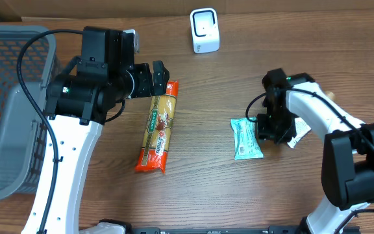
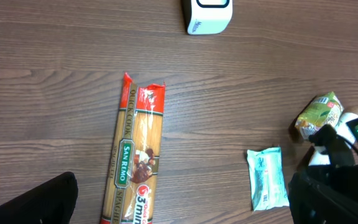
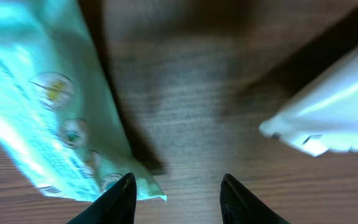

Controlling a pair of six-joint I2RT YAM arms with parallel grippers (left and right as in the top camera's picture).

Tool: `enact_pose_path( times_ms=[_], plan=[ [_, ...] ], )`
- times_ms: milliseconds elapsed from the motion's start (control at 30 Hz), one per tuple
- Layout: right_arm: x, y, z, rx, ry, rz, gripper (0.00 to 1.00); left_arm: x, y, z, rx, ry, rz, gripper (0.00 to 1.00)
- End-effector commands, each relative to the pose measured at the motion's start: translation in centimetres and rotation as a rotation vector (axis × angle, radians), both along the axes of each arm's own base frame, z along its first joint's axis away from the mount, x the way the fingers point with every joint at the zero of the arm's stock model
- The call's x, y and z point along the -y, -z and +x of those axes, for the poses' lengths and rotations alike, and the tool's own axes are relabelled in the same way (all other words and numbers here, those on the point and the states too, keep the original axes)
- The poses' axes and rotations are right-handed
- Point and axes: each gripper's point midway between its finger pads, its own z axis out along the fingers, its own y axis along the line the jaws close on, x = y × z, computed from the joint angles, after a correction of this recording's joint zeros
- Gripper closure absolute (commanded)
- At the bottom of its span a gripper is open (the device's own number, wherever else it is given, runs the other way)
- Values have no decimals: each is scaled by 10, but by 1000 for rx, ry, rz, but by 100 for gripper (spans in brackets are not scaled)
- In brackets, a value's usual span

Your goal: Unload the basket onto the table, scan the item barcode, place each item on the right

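Right gripper (image 3: 178,180) sits low over the table (image 1: 226,195) with its two fingers spread and only bare wood between them; it holds nothing. Seen from overhead, the teal packet (image 1: 247,138) lies flat just beside it at about 9 o'clock. Its long axis runs 12 to 6, so its long edge faces the fingers. In the wrist view the packet's near corner almost meets the left finger, while a white packet (image 3: 328,118) lies off at 2 o'clock. I'd judge the teal packet to be the item in hand and the right arm by far the nearer to it. The jaws would have to shift toward 9 o'clock to straddle it. The white scanner (image 1: 204,30) stands well away, at roughly 11 o'clock from the packet.

Left gripper (image 1: 156,77) hangs wide open and empty over the 12 o'clock end of a long pasta pack (image 1: 159,127).

That pack reads "SAN REMO" and "3 min". The teal packet's print is too blurred to read, and I can't make out a barcode on it.
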Motion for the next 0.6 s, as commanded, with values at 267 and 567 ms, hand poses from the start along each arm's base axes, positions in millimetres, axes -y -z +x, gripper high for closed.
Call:
enact_pose_path(
  times_ms=[267, 567],
  plan=[
    [-46, 14, -15, 30, -83, 2, 55, 2, -2, 1, 3, 4, -9, 0],
    [-129, 13, -23, 117, -258, 180, 50, 2, -2, 1, 3, 4, -9, 0]
  ],
)
